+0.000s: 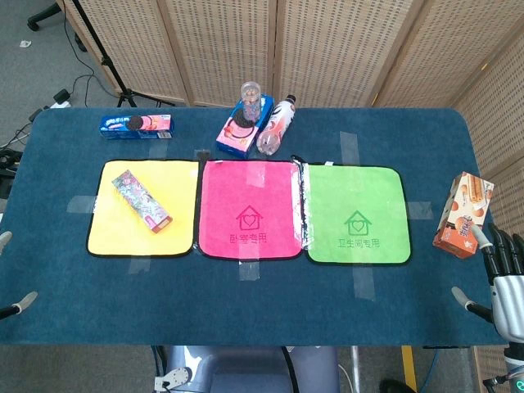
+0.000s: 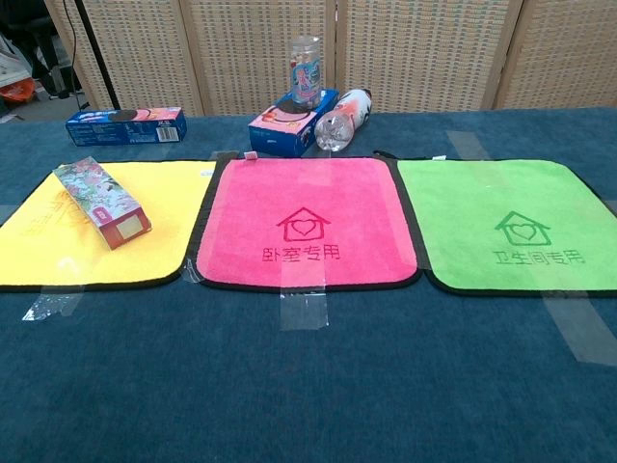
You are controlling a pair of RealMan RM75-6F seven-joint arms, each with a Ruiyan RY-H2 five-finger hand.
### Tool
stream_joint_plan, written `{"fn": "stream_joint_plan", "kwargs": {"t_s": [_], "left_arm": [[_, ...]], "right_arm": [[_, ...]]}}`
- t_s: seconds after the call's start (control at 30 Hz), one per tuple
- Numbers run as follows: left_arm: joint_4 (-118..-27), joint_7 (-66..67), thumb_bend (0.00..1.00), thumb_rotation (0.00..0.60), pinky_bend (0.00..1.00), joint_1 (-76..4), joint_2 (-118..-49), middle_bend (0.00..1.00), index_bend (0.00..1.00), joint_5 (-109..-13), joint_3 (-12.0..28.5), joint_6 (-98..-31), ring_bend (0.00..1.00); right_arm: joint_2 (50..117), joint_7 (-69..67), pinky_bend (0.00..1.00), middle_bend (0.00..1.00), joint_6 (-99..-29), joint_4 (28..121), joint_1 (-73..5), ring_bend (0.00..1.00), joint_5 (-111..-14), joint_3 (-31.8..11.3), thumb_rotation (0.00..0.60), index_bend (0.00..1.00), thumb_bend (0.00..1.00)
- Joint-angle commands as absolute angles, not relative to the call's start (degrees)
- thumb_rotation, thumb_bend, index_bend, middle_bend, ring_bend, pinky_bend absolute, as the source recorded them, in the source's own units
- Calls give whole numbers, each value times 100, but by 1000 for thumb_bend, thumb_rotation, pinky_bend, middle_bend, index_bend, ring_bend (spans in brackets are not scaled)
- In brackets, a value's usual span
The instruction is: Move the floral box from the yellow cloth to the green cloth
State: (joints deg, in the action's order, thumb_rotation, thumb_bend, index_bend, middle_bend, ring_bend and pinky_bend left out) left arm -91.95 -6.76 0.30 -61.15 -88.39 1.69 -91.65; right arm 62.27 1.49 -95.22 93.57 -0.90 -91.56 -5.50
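Currently floral box lies flat, diagonal, on yellow cloth, untouched. Green cloth bare, at far end of row, pink cloth between the two. Right hand at table's right edge, fingers apart, holding nothing, just beside orange snack box. Left hand: only fingertips visible at left frame edge, apparently apart; state cannot be confirmed. Blue cookie box, jar and bottle along far edge.
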Motion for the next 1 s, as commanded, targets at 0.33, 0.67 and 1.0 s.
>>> {"fn": "stream_joint_plan", "kwargs": {"t_s": [0.33,0.67,1.0], "left_arm": [[-9177,-1613,0,600,0,-307,-5929,0,0,-8563,152,-8266,0],[-8646,-4330,77,600,0,-1461,-5846,0,0,-7623,592,-5812,0],[-7902,-6887,425,600,0,-2266,-6318,0,0,-7452,1065,-4270,0]], "right_arm": [[6183,52,0,0,-9528,9384,-76,0,-9133,-556,600,0,0],[6141,-71,0,0,-9389,9371,-126,0,-8955,-620,600,0,0],[6126,-132,0,0,-9229,9364,-182,0,-8767,-676,600,0,0]]}}
